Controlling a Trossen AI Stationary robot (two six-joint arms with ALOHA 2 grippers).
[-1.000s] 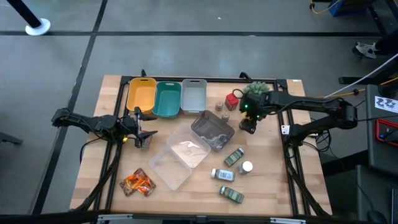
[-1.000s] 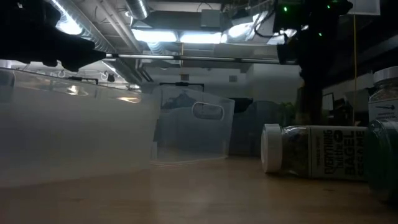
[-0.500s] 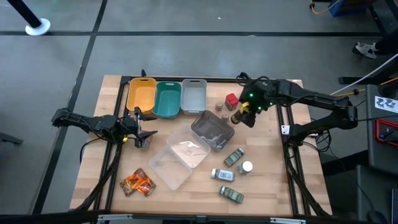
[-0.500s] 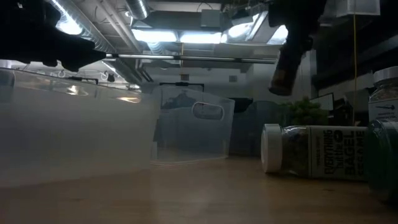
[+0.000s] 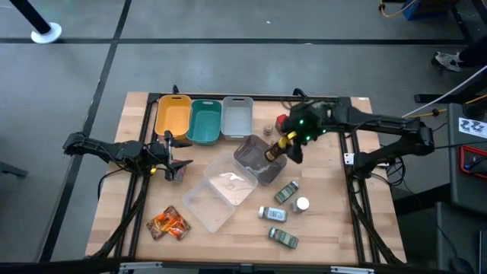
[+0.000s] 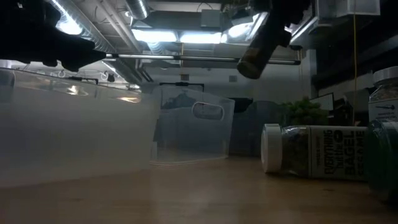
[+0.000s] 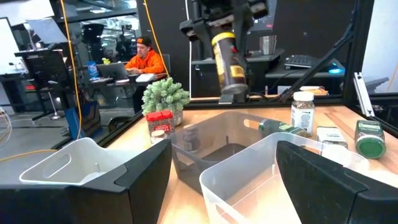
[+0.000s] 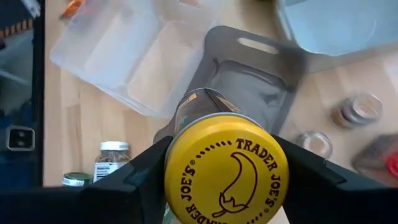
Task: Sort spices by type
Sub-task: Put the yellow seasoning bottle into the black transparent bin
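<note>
My right gripper is shut on a yellow-lidded jar, in the air over the smoky clear tray. The jar also shows in the low view and the left wrist view. On the table to the near right lie green-labelled jars and two white-capped bottles, one on its side and one upright. A red cube and tiny brown jars stand behind the tray. Orange foil packets lie at the near left. My left gripper waits open at the left. My right gripper pinches the jar at its lid end, one finger on each side of the yellow lid. The fingers slant down from the table's right. The jar hangs clear, tilted, its bottom lowest, toward the tray.
Yellow, teal and grey bins stand in a row at the far edge. A larger clear tray sits mid-table. A spiky green plant stands at the far right. A person sits in the room beyond.
My right gripper has risen and gone toward the table's left, from near the plant to above the smoky tray, carrying the yellow-lidded jar. The jar has tipped from upright to slanted, its bottom swinging toward the left.
</note>
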